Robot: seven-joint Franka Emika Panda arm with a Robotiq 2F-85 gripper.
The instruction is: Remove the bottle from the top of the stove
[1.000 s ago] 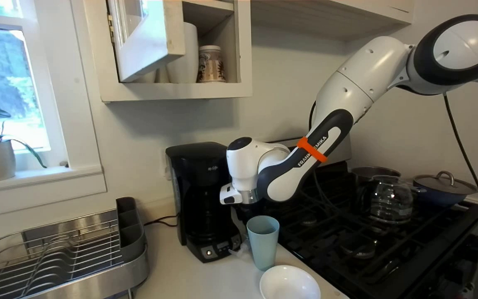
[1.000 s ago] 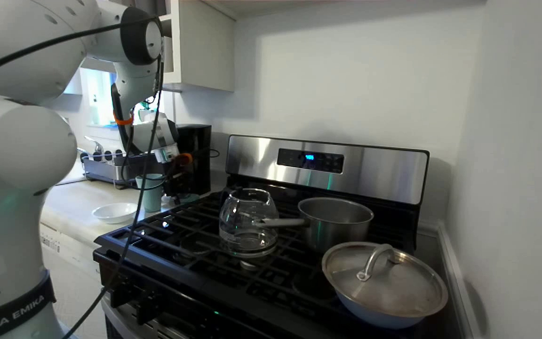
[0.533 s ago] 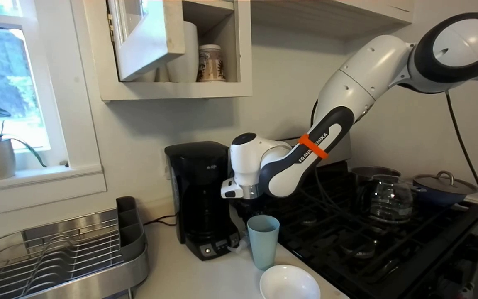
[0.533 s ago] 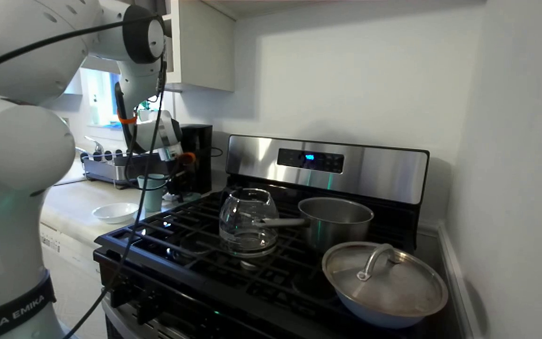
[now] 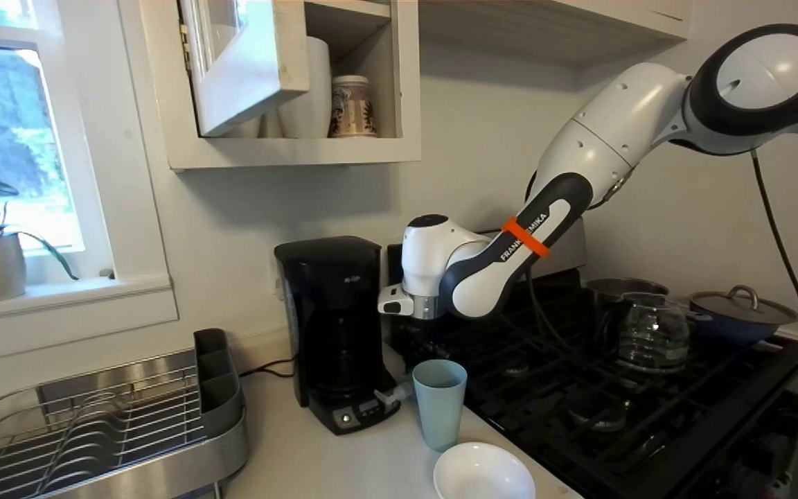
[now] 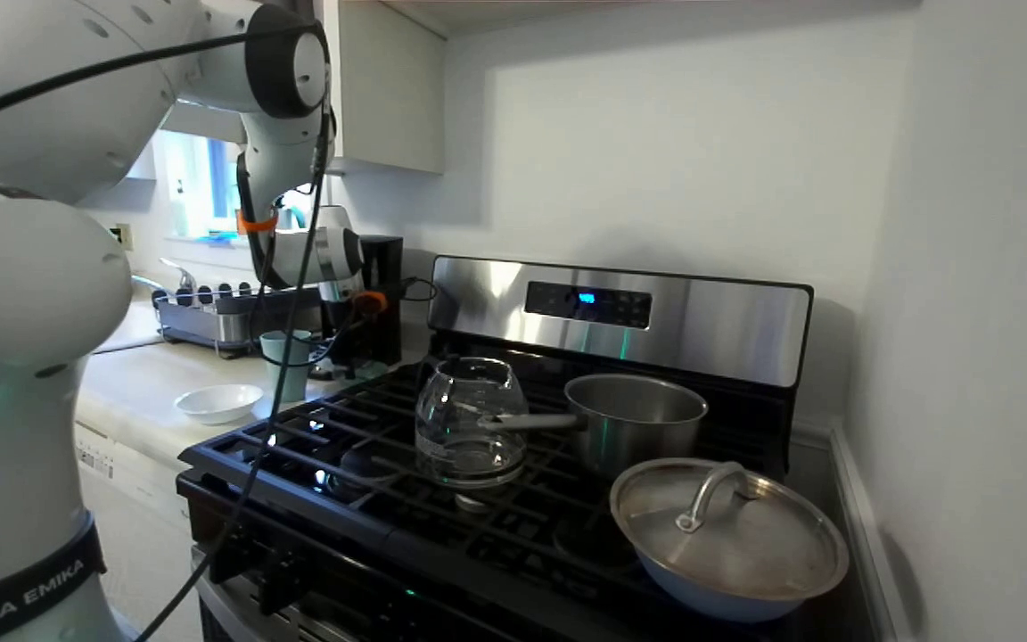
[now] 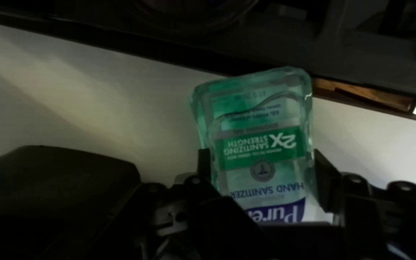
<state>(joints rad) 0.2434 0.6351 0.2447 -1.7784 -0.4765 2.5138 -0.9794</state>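
Observation:
In the wrist view a pale green, see-through bottle (image 7: 258, 144) with an upside-down label fills the space between the fingers of my gripper (image 7: 262, 162). Both fingers lie along its sides, so the gripper is shut on it. Behind the bottle I see the pale counter (image 7: 96, 108) and the dark edge of the stove (image 7: 193, 50). In an exterior view a clear plastic piece (image 5: 399, 394), possibly the bottle's pump, pokes out beside the light blue cup (image 5: 440, 409); the rest is hidden there. The stove's steel back panel (image 6: 718, 330) shows in an exterior view.
The black coffee maker (image 5: 333, 326) stands close to the gripper. A white bowl (image 5: 483, 471) is in front of the cup. On the stove are a glass kettle (image 6: 469, 428), a pot (image 6: 634, 419) and a lidded pan (image 6: 727, 544). A dish rack (image 5: 226, 436) and a cabinet (image 5: 406, 104) are nearby.
The wrist of my arm has risen and shifted rightward in both exterior views. The clear plastic piece beside the cup has moved up a little. Cup, bowl and cookware stay put.

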